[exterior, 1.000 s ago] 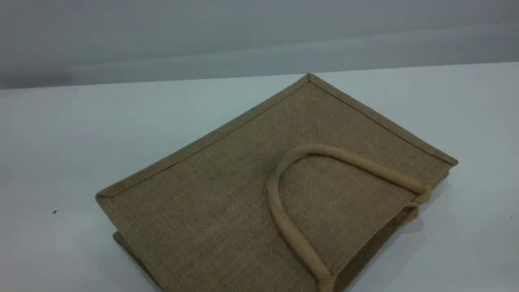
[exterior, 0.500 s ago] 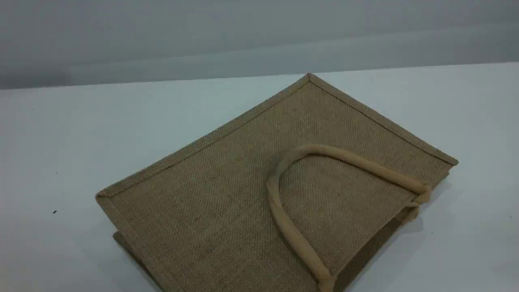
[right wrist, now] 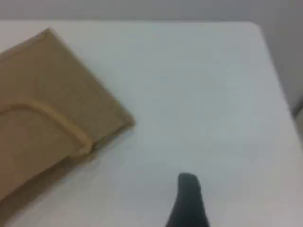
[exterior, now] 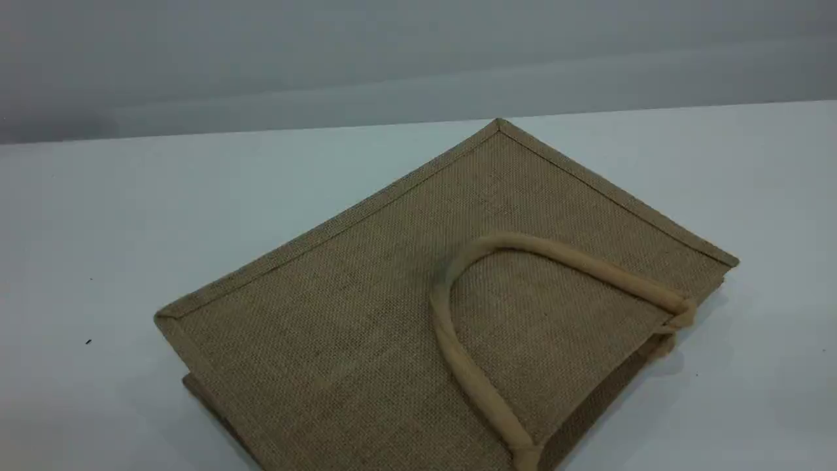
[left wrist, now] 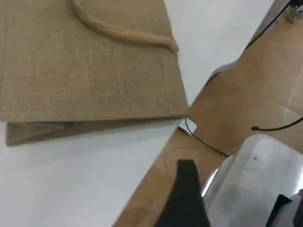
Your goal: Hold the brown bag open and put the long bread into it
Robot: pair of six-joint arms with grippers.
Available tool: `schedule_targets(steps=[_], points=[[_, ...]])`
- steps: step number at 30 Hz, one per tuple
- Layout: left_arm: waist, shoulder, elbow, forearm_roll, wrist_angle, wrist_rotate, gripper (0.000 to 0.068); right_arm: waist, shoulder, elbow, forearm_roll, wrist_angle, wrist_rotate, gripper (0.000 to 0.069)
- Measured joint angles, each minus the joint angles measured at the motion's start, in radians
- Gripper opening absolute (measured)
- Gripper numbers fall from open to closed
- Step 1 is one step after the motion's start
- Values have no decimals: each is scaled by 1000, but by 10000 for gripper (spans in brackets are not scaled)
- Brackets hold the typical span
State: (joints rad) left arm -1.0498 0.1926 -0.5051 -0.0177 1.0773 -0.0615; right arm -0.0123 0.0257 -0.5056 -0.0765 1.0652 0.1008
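Note:
The brown bag (exterior: 366,314) lies flat on the white table, folded shut, with one beige loop handle (exterior: 458,353) resting on its upper face. In the left wrist view the bag (left wrist: 85,71) fills the top left, and the dark fingertip (left wrist: 186,172) of my left gripper hangs beyond the table edge, apart from the bag. The right wrist view has the bag (right wrist: 42,109) at the left, while my right gripper's fingertip (right wrist: 188,187) stands over bare table to its right. Neither gripper holds anything. The long bread is out of view. Both arms are absent from the scene view.
In the left wrist view the table (left wrist: 71,179) ends beside the bag's corner, over a brown floor (left wrist: 246,109) with black cables and a pale plastic object (left wrist: 265,175). The table's right edge (right wrist: 272,66) shows in the right wrist view. A grey wall stands behind.

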Motion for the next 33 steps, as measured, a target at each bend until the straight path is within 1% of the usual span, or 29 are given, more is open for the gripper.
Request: schedule_targets(steps=[2, 8, 10, 13, 15, 16, 18, 19, 22, 25, 26, 28, 32, 33], points=[[0, 0, 0, -1, 0, 0, 538, -11, -26, 0, 0, 1, 0, 480], [0, 1, 0, -4, 0, 2, 538, -6, -26, 0, 0, 2, 0, 480], [0, 1, 0, -4, 0, 2, 538, 11, -26, 0, 0, 2, 0, 480], [1, 1, 0, -4, 0, 2, 538, 62, -26, 0, 0, 2, 0, 480], [18, 1, 0, -4, 0, 4, 538, 74, -26, 0, 0, 2, 0, 480], [38, 1, 0, -8, 0, 9, 538, 72, -26, 0, 0, 2, 0, 480], [96, 1, 0, -8, 0, 10, 538, 72, -26, 0, 0, 2, 0, 480], [139, 1, 0, -8, 0, 10, 538, 72, -26, 0, 0, 2, 0, 480], [290, 1, 0, -8, 0, 10, 538, 72, -26, 0, 0, 0, 0, 480], [468, 1, 0, -8, 0, 9, 538, 72, -26, 0, 0, 0, 0, 480], [517, 1, 0, -8, 0, 9, 538, 72, -26, 0, 0, 0, 0, 480], [632, 1, 0, -8, 0, 9, 538, 72, -26, 0, 0, 0, 0, 480], [833, -15, 0, -8, 0, 9, 538, 72, -26, 0, 0, 0, 0, 480], [871, -26, 0, -8, 0, 9, 538, 72, -26, 0, 0, 0, 0, 480]])
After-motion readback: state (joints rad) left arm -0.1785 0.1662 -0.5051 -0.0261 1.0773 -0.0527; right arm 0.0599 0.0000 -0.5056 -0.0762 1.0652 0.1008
